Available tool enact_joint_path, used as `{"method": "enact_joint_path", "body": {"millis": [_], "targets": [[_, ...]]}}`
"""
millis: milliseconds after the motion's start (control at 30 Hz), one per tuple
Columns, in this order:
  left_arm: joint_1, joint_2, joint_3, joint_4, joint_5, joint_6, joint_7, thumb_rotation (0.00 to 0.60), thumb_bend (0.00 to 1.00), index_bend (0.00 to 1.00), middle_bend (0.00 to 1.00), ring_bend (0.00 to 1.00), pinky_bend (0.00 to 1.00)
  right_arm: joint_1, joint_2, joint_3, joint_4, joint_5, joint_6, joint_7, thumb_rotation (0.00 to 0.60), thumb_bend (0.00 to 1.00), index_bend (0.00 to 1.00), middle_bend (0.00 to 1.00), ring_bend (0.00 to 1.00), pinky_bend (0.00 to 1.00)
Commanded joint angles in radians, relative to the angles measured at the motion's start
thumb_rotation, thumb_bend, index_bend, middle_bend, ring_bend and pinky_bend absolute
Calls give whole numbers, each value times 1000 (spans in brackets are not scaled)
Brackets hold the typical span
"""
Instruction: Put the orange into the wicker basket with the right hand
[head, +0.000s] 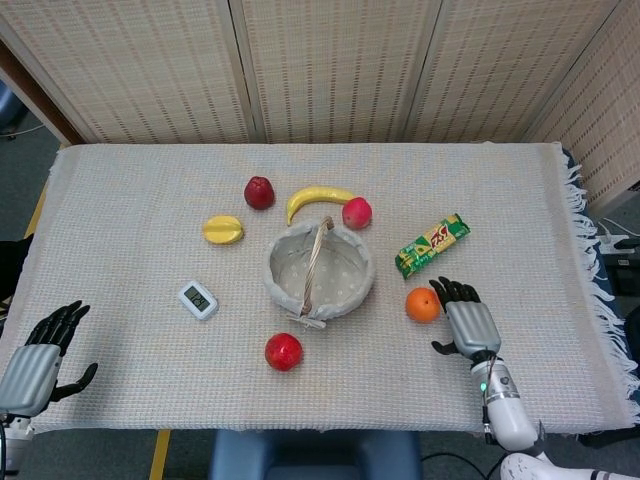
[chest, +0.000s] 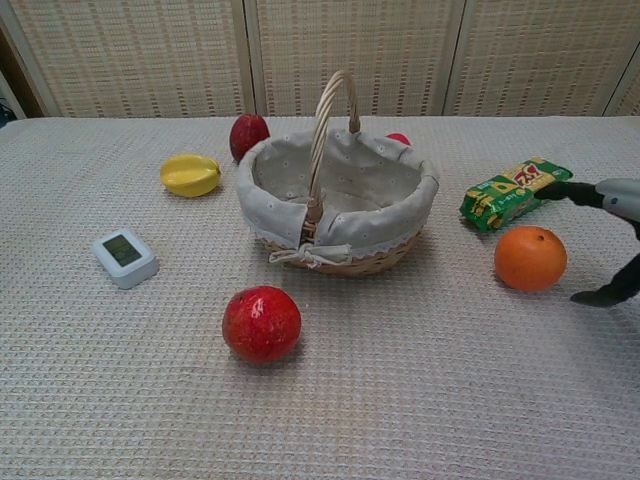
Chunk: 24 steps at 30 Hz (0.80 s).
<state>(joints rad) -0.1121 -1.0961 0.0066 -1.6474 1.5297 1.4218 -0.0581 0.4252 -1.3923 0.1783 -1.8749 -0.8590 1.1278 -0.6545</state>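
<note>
Orange (head: 423, 305) sits on the cloth-covered table (head: 120, 250), just right of the wicker basket (head: 319, 268) and near side of the green snack pack (head: 431, 245). Near to far: left hand (head: 42, 350) hovers at the near-left table edge, fingers apart, holding nothing. Red pomegranate-like fruit (head: 284, 351) lies in front of the basket, white timer (head: 198, 299) to its left. Right hand (head: 463, 318) is just beside the orange on its right, fingers spread, thumb low near the cloth; chest view shows fingertips above and behind the fruit w/ thumb in front, no contact I can confirm.

Step in hand, as I judge it: closing in for the grasp. To do it well: slide the palm further left so fingers wrap over the top and far side, thumb opposing, then close evenly, since a round fruit will roll if nudged off-centre. Keep clear of the snack pack. Lift high enough to pass the basket rim and its upright handle (chest: 330, 120).

Beyond the basket: yellow fruit (head: 222, 229), banana (head: 315, 198), two red fruits.
</note>
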Motion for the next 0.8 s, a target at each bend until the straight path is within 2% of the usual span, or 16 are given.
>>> {"method": "enact_joint_path", "body": {"millis": [33,467,700,800], "targets": [[0,1,0,0,0,-1,-2,600,325,0,0,0,100,40,-60,-1,17,30,31,-52,600,95,0,0,0,93],[-1,4,2,-4,-1,-4,-10,600,326,0,0,0,100,101,-119,-1,69,137,83,-119,600,95,0,0,0,96],[-1,7,1,-7,-6,-8,-16,600,325,0,0,0,101,143,-176,9,154,195,68,-126,600,96,0,0,0,151],[-2,8,1,-8,-7,-11,-19,600,325,0,0,0,100,160,-207,11,198,211,68,-131,600,150,0,0,0,195]]}}
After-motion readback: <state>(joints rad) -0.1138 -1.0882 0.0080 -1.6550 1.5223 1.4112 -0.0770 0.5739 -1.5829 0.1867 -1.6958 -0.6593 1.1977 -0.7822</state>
